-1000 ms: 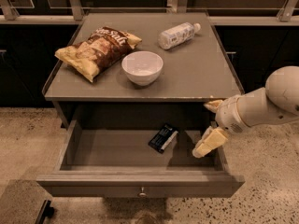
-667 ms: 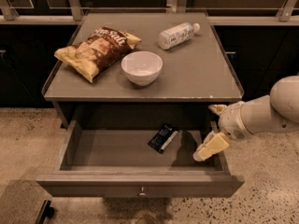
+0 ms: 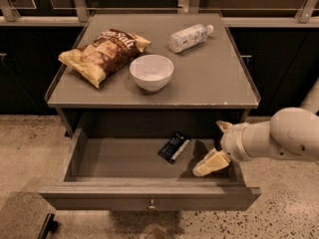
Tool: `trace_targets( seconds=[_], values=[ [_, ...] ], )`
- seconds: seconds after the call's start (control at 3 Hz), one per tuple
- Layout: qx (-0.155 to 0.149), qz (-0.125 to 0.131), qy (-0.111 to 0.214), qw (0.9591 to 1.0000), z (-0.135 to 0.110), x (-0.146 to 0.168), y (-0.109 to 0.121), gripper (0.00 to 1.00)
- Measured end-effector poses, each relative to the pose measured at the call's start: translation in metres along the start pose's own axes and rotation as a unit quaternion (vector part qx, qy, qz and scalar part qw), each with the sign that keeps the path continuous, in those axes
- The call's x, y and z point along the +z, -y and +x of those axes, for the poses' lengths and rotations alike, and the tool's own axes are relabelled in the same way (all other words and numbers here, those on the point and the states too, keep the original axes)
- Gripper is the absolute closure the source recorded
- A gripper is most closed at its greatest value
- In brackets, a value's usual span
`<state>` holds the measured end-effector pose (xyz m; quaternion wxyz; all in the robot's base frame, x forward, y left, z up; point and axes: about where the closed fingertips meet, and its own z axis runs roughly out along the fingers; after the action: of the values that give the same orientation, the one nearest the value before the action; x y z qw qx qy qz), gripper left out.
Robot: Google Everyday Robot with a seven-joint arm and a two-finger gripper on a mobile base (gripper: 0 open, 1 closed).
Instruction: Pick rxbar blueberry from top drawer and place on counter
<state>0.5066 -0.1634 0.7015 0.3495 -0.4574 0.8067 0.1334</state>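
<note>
The rxbar blueberry [image 3: 174,147], a small dark flat bar, lies at a slant on the floor of the open top drawer [image 3: 149,195], right of centre. My gripper [image 3: 216,144] hangs over the drawer's right end, just right of the bar and apart from it. It is open and empty, with one pale finger [image 3: 212,162] low near the drawer front and the other [image 3: 224,126] up by the counter's edge. The counter [image 3: 214,78] is above the drawer.
On the counter are a yellow-brown chip bag [image 3: 102,54] at the left, a white bowl [image 3: 151,71] in the middle and a lying plastic bottle [image 3: 188,37] at the back right. The drawer knob [image 3: 151,202] faces front. The floor is speckled.
My arm and gripper have come down and slightly left, lower into the drawer's right end and closer to the bar. The bar and the counter items have not moved.
</note>
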Motion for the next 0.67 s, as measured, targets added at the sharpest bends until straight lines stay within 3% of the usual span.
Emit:
trace_targets(
  seconds=[0.33,0.67],
  values=[
    [-0.019,-0.015,0.016,0.9996,-0.0131,0.0743,0.0019,0.00],
    [-0.021,-0.018,0.017,0.9995,-0.0149,0.0781,0.0004,0.00]
  ],
)
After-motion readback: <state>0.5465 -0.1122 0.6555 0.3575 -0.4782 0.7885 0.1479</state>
